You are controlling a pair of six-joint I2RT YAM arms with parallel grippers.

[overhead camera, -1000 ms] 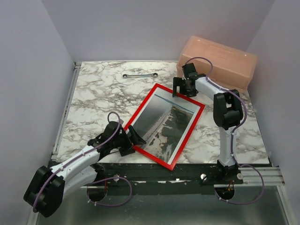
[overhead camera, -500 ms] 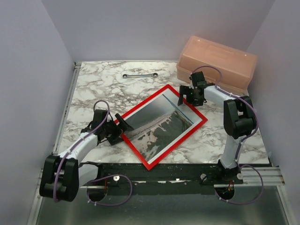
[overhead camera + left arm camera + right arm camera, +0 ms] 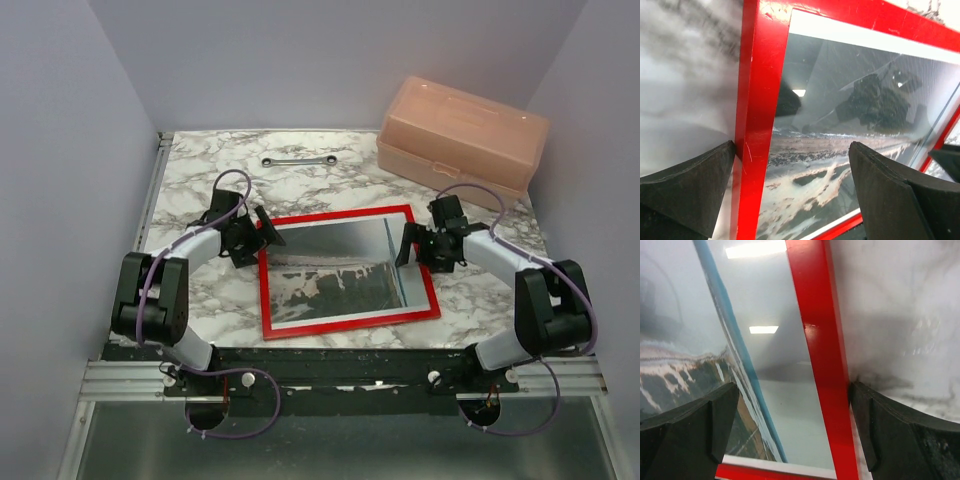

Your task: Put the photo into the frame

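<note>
The red frame [image 3: 350,324] lies flat on the marble table, nearly square to the near edge. The photo [image 3: 330,275] sits inside it under reflective glass, a thin blue line [image 3: 735,340] near its right side. My left gripper [image 3: 262,240] is open at the frame's left bar [image 3: 757,100]: one finger rests against the bar's outer side, the other hangs over the photo [image 3: 810,170]. My right gripper [image 3: 412,248] is open across the right bar [image 3: 822,355], its outer finger against the bar and its inner one over the photo [image 3: 705,370].
A pink plastic box [image 3: 462,130] stands at the back right corner. A metal wrench [image 3: 298,160] lies near the back edge. A metal rail [image 3: 150,190] runs along the table's left side, with grey walls on three sides.
The frame has turned from a diagonal to nearly square with the table. My left gripper swung away and leftward, my right gripper came nearer and rightward, both staying open at the frame's edges.
</note>
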